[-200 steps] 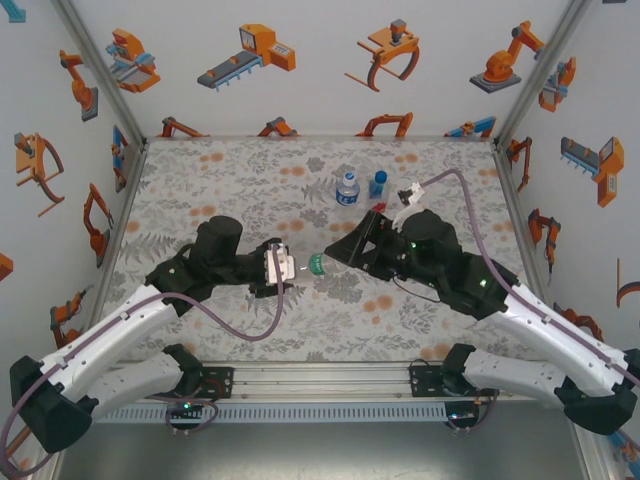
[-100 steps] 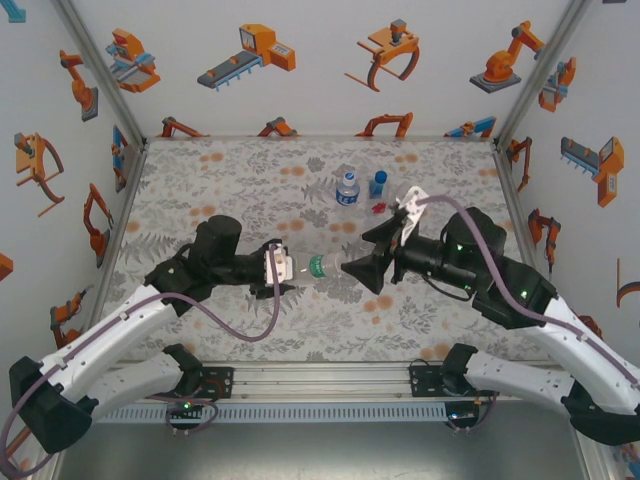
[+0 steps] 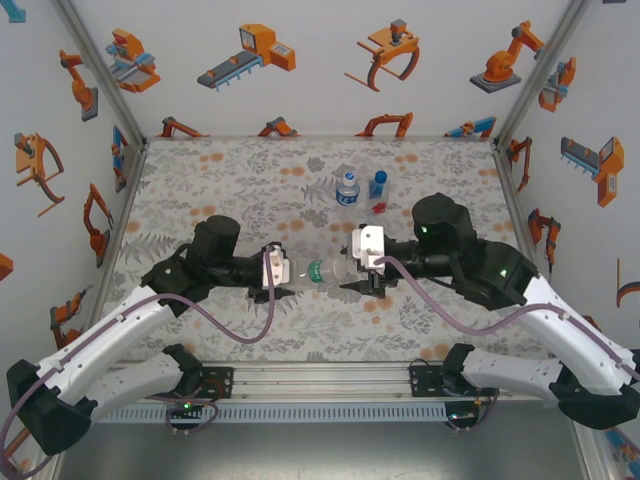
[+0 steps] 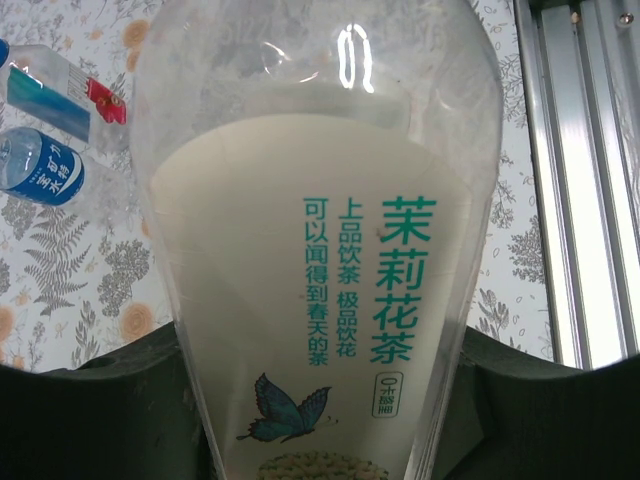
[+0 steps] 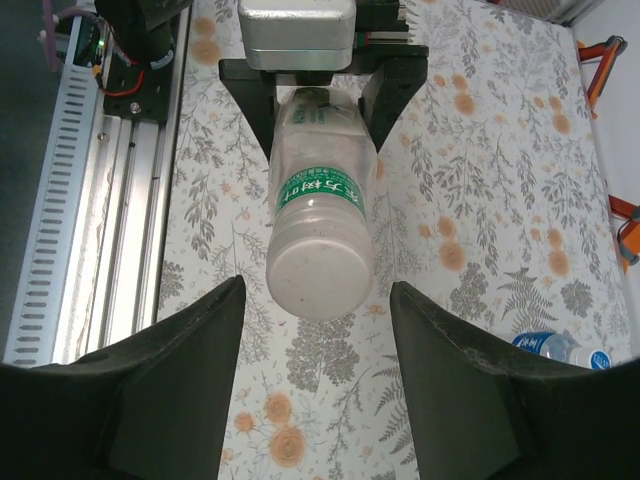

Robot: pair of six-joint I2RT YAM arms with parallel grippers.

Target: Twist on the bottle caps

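Right wrist: bottle [image 5: 318, 225] tight in left end effector [image 5: 322, 115], inside open right end effector [image 5: 315, 290]

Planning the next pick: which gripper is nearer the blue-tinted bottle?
Right. Right gripper sits near-side of the blue-tinted bottle; left gripper, holding the tall bottle, is farther left.

Far-left tabletop [image 3: 200, 175] lies free; water bottle [image 3: 347, 188] and blue-tinted bottle [image 3: 378, 184] block the far middle.

Clear bottle [image 5: 318, 250], green label [image 5: 318, 188] (floral table [image 5: 480, 150])
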